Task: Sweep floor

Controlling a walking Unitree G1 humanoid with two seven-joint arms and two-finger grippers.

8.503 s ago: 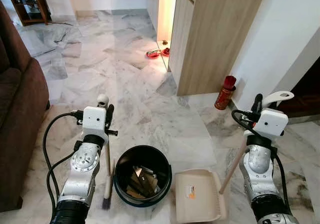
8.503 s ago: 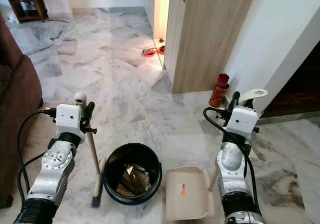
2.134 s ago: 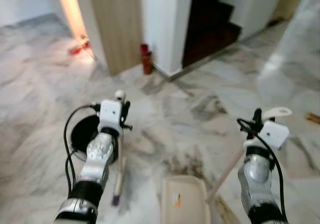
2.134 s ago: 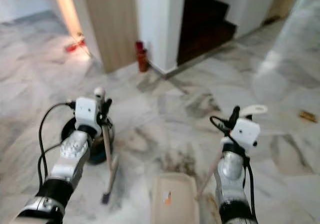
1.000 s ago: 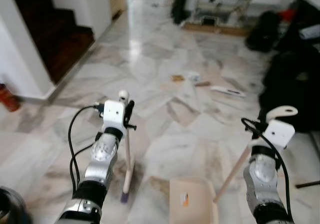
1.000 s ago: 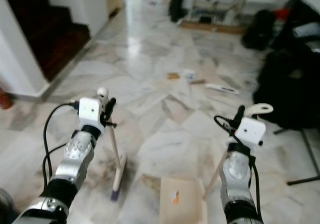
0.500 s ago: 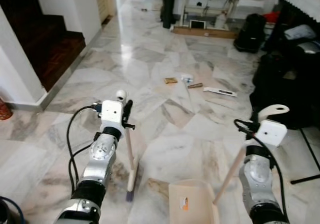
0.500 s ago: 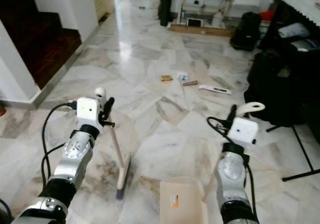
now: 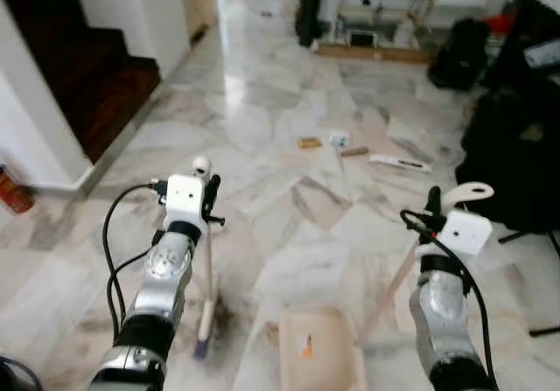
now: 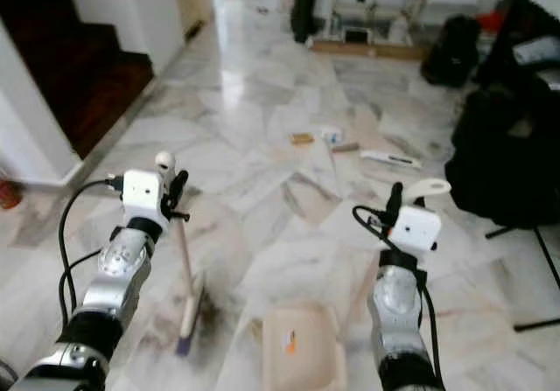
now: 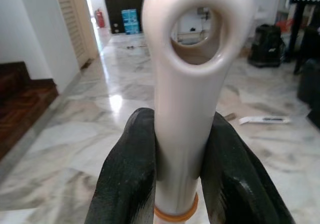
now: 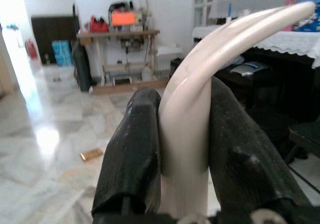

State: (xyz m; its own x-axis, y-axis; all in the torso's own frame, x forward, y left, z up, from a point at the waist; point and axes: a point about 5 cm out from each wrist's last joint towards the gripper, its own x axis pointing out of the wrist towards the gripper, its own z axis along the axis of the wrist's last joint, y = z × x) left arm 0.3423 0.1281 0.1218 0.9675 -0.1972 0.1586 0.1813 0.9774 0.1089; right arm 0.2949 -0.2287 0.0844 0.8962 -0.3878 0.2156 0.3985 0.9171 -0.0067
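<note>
On the marble floor (image 9: 289, 260), the left gripper (image 11: 182, 176) was clamped on the broom (image 9: 206, 295), bristles down at 7 o'clock. The right gripper (image 12: 184, 159) was clamped on the dustpan (image 9: 317, 352) handle, pan flat at 6 o'clock. Litter (image 9: 337, 142) lay at 12 o'clock.

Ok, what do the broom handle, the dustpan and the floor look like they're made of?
Broom handle: likely glossy cream plastic, with smooth highlights and a moulded hanging hole; the left tool clamps it.
Dustpan: apparently matte beige plastic, one moulded piece.
Floor: looks like polished marble, grey veining and a bright reflection.
</note>
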